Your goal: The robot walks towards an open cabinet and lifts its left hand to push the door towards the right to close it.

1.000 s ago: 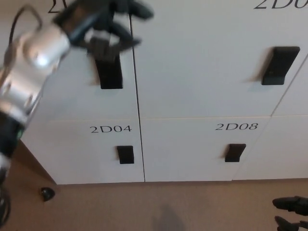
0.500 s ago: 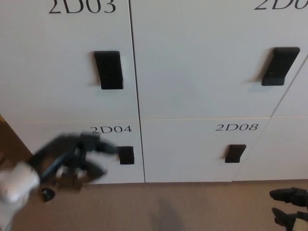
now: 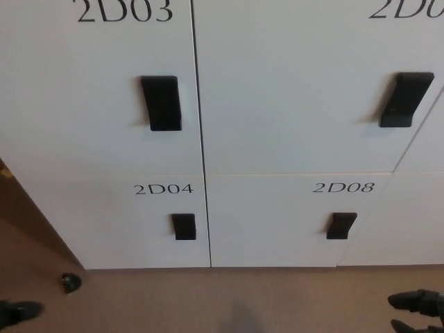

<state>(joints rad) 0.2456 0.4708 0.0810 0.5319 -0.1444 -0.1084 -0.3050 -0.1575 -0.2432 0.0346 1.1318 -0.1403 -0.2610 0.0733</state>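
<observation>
The white cabinet door marked 2D03 (image 3: 83,104) fills the upper left of the head view. It lies flush with the doors beside and below it, with only thin dark seams between them. Its black handle (image 3: 161,103) sits near its right edge. Only a small black part of my left hand (image 3: 17,312) shows, low in the bottom left corner over the floor and far from the door. My right hand (image 3: 416,309) hangs at the bottom right corner, open, with its fingers apart and nothing in them.
Below are doors 2D04 (image 3: 104,229) and 2D08 (image 3: 277,229), each with a small black handle. Another white door (image 3: 291,83) with a black handle (image 3: 406,99) is at the upper right. A small black knob-like thing (image 3: 70,282) lies on the brown floor (image 3: 229,298).
My left arm has dropped from the 2D03 handle, past the 2D04 door, to the bottom left corner. The picture has shifted slightly. The right hand has barely moved.
</observation>
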